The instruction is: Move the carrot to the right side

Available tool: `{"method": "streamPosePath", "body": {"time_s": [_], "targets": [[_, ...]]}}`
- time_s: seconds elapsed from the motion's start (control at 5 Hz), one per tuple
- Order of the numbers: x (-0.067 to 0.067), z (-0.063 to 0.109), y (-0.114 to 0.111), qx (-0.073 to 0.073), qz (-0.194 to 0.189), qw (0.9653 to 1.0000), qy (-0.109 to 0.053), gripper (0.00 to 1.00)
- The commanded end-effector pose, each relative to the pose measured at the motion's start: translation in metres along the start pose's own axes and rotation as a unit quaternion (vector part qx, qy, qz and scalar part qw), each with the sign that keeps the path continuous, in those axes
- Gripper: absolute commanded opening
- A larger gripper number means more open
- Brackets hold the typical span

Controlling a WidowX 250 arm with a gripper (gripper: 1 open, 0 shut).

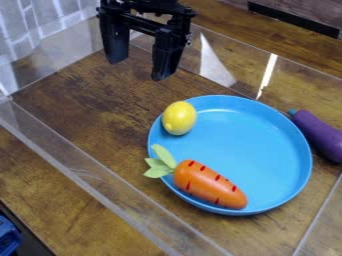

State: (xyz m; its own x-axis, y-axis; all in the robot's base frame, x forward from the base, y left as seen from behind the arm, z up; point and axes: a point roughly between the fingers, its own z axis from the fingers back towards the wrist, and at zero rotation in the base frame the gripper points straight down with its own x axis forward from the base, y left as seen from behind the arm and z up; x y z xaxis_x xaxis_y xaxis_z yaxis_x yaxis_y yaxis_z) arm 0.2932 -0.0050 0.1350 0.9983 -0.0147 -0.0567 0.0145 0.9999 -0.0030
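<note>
An orange toy carrot (211,185) with dark stripes and a light green top lies on the near-left part of a blue plate (261,145), leaves pointing left. My black gripper (140,58) hangs well above and behind the plate at the upper left, pointing down. Its two fingers stand apart, open, with nothing between them. It is far from the carrot.
A yellow lemon (179,117) sits on the plate's left rim. A purple eggplant (321,134) lies just off the plate's right edge. The wooden table (80,120) is enclosed by clear walls on the left and front.
</note>
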Motion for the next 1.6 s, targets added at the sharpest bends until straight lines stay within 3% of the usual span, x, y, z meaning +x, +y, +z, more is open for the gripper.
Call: {"method": "streamPosePath", "body": {"time_s": [0.0,0.2,0.4,0.8,1.2,1.4], "targets": [[-0.001,-0.007,-0.010,-0.002,0.001,1.0000,0.005,1.00],[-0.002,-0.014,-0.022,-0.004,0.004,0.9999,0.010,1.00],[-0.012,-0.021,-0.037,-0.008,0.002,0.9999,0.007,1.00],[-0.032,-0.054,-0.061,-0.023,0.026,0.9993,-0.010,1.00],[-0.030,-0.076,-0.063,-0.054,0.104,0.9921,-0.045,1.00],[-0.017,-0.084,-0.054,-0.061,0.132,0.9876,-0.059,1.00]]}}
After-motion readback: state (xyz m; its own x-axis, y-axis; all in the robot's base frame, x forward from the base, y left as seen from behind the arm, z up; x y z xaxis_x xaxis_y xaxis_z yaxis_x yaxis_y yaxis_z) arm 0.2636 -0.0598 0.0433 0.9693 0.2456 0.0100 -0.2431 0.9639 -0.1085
